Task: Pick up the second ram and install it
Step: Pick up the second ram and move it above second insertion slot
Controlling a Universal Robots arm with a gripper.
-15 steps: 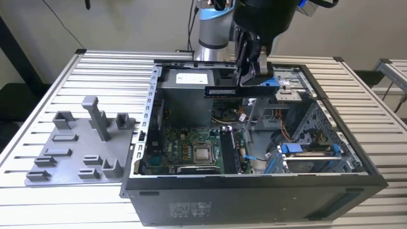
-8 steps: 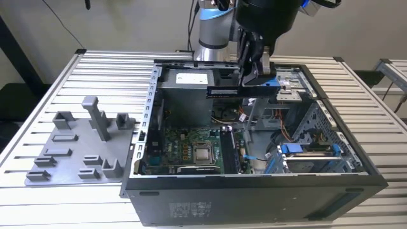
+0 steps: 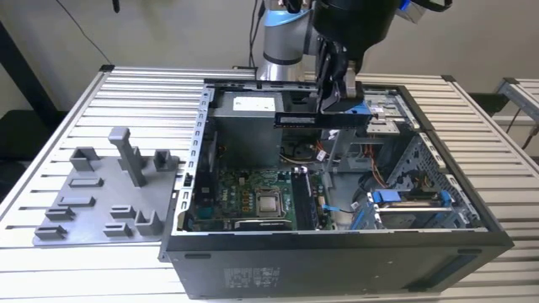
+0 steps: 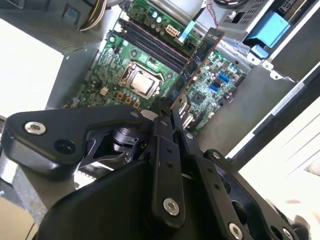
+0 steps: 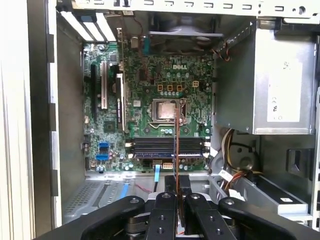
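Picking is done: the gripper (image 3: 337, 111) clenches its fingers on the ram (image 3: 299, 120), which hangs above the open case (image 3: 337, 252), well apart from the slots (image 5: 167, 146), so installing is left.

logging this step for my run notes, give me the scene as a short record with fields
claw: shut on the ram, above the open computer case
ram: held level in the air, not yet in a slot
memory slots: on the motherboard inside the case
grey tray: on the table, at the exterior view's left of the case
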